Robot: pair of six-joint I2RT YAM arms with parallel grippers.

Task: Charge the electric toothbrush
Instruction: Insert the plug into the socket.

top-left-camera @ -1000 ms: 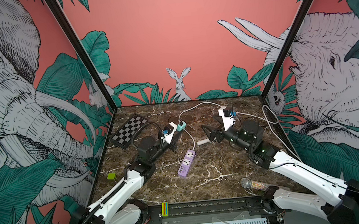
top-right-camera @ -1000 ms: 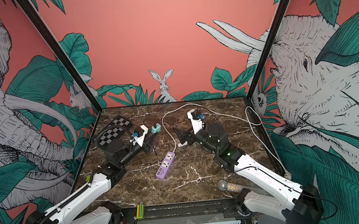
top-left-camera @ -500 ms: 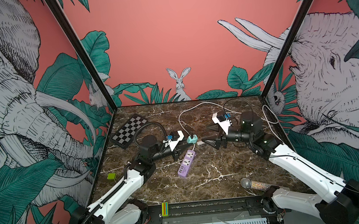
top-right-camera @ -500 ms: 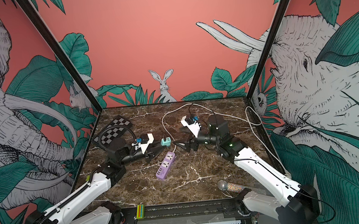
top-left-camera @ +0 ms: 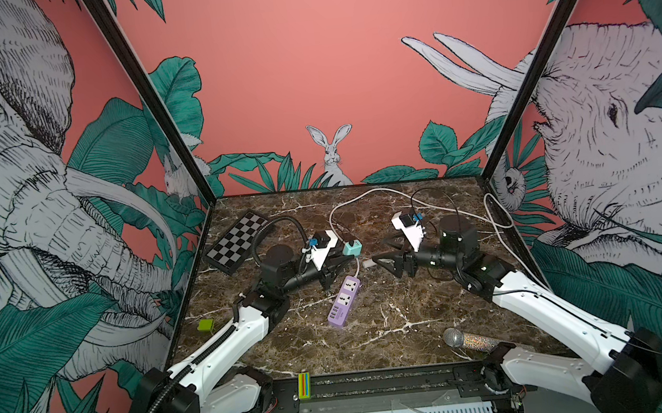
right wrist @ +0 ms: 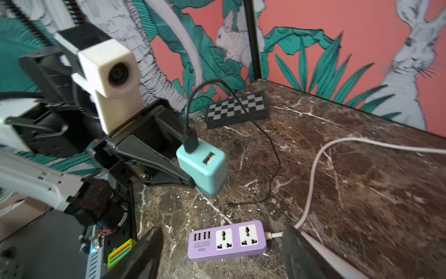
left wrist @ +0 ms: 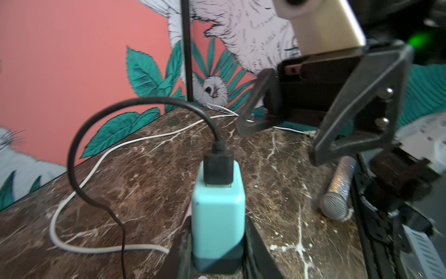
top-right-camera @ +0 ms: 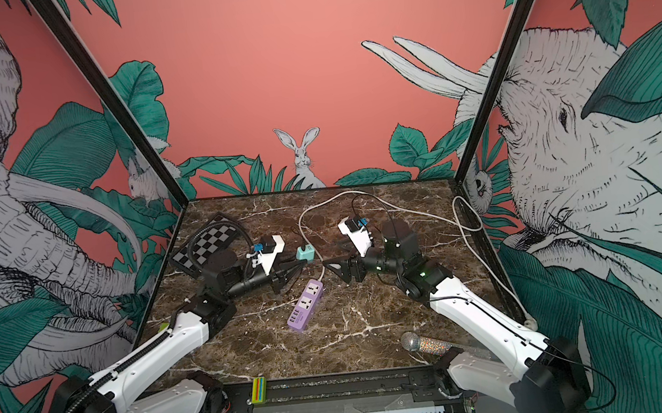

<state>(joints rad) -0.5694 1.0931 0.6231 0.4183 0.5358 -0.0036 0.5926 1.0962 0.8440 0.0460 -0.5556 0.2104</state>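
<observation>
Legible marking, right wrist view. The lilac power strip (right wrist: 228, 241) on the counter (right wrist: 362, 193) bears the printed code "S204" on its top face, below its row of USB ports. A smaller boxed line just above that code is too fine to read.

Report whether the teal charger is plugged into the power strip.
Unplugged: the left pincer holds the teal charger clear of the purple power strip; both its sockets are empty.
</observation>
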